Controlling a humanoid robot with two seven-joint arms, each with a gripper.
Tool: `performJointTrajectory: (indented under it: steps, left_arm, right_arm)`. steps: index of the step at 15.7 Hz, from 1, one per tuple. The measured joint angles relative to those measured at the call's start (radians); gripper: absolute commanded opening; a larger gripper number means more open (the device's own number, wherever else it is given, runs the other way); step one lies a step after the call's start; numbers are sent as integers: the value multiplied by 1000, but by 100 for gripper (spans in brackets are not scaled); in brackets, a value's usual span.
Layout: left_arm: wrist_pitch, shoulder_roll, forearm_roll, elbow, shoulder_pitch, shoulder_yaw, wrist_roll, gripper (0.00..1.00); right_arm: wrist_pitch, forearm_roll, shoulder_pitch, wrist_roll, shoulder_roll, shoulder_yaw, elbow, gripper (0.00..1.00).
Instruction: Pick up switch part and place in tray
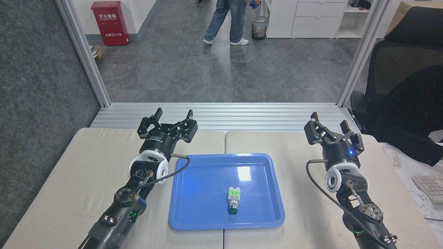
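The switch part [233, 200] lies flat inside the tray [193, 221], a little toward the tray's near right, green block pointing away from us and dark cap toward us. Our left tool [168, 120] hangs above the desk [86, 162] beyond the tray's far left corner, spread wide and empty. Our right tool [331, 128], well right of the tray, is likewise wide and empty. We judge the placing done; nothing seems left.

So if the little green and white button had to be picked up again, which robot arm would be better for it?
Probably the left gripper: open, slightly nearer the glossy blue plastic tray holding the small white-grey switch part. The right gripper is open too.
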Motion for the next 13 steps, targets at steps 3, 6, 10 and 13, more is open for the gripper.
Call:
performJointTrajectory:
  steps: [3, 6, 10, 13]
  left_arm:
    - [-100, 52, 29, 48, -28, 76, 10, 100]
    - [-140, 94, 44, 91, -43, 138, 18, 100]
    - [-163, 130, 57, 149, -67, 193, 80, 100]
    - [-170, 147, 60, 193, -77, 220, 64, 100]
  right_arm:
    - [0, 0, 0, 0, 0, 0, 0, 100]
    - [0, 0, 0, 0, 0, 0, 0, 100]
    - [0, 0, 0, 0, 0, 0, 0, 100]
    - [0, 0, 0, 0, 0, 0, 0, 100]
